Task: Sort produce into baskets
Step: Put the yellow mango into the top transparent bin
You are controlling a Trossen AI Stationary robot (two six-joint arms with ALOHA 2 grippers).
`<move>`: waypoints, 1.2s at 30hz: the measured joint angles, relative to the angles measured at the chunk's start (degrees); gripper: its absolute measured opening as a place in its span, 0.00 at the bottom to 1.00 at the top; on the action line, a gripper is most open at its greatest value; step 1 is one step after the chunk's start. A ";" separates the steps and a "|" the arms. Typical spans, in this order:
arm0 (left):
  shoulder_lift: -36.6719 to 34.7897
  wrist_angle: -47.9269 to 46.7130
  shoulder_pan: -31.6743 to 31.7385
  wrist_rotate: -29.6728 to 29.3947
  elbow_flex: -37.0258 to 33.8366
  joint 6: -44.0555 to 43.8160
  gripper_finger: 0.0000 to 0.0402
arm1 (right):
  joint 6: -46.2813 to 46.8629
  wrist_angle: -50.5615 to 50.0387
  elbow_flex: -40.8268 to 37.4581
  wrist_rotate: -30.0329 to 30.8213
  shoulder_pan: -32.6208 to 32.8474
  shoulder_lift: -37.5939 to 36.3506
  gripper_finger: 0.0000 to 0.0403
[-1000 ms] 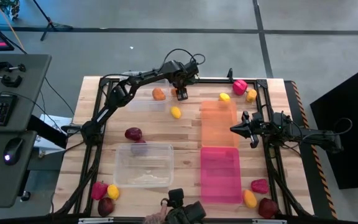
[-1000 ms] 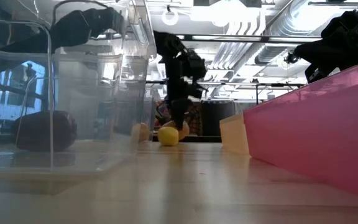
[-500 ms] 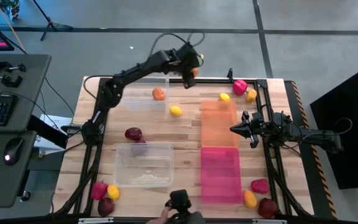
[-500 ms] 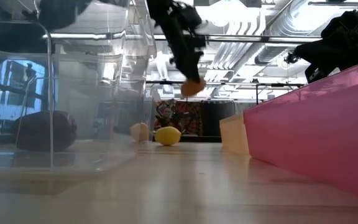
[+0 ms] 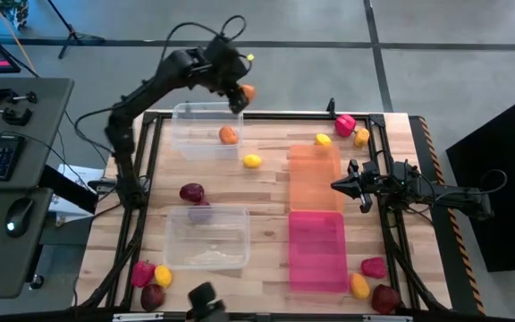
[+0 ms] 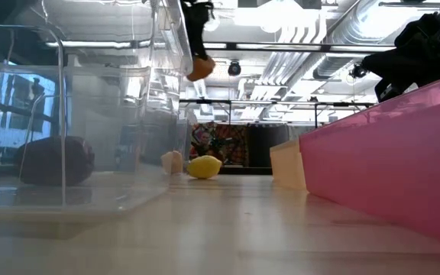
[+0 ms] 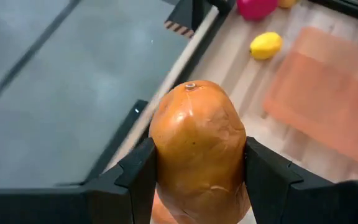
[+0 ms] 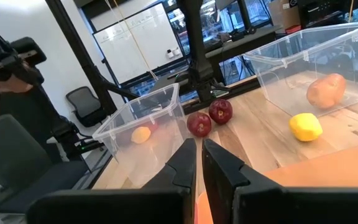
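Note:
My left gripper (image 5: 238, 95) is raised high over the table's far edge, by the far right corner of the far clear bin (image 5: 186, 143). It is shut on an orange piece of produce (image 7: 197, 149), which also shows in the low view (image 6: 199, 69). Another orange piece (image 5: 228, 135) lies in that bin, and a yellow piece (image 5: 252, 161) lies on the table beside it. My right gripper (image 5: 347, 185) is shut and empty, hovering beside the orange bin (image 5: 316, 177). My left gripper pinches the orange piece between its two fingers (image 7: 138, 177), one on each opposite side (image 7: 166, 162). The piece's stem end (image 7: 191, 86) points away from the wrist. The piece is lifted clear, high above the table.
A pink bin (image 5: 317, 250) and a second clear bin (image 5: 206, 236) stand near the front. A maroon piece (image 5: 191, 192) lies mid-left. Pink, yellow and orange pieces (image 5: 344, 124) lie at the far right. More pieces lie at the near left (image 5: 153, 284) and near right (image 5: 372, 282).
My left gripper has lifted the orange piece off the table beside the far clear bin. It has risen high, gone toward the far edge, then toward the table's left. The orange piece hangs clear in its hold.

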 joint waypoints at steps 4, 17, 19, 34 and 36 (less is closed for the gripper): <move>-10.80 10.36 -0.35 0.77 -17.59 -2.92 0.43 | 0.00 0.02 -0.01 0.02 0.01 0.00 0.04; -40.38 43.68 -1.05 -2.36 -65.80 -18.26 0.48 | 0.00 0.00 0.00 0.04 0.01 0.00 0.04; -41.07 42.20 -1.02 -3.87 -66.94 -17.65 0.49 | 0.00 0.00 -0.01 0.06 0.00 0.00 0.04; -41.17 37.60 -1.02 -4.51 -67.27 -5.99 0.73 | 0.00 0.00 0.00 0.07 0.01 0.00 0.04; -41.17 37.60 -1.02 -4.53 -67.27 -3.91 0.82 | -0.01 0.00 -0.01 0.07 0.00 0.00 0.04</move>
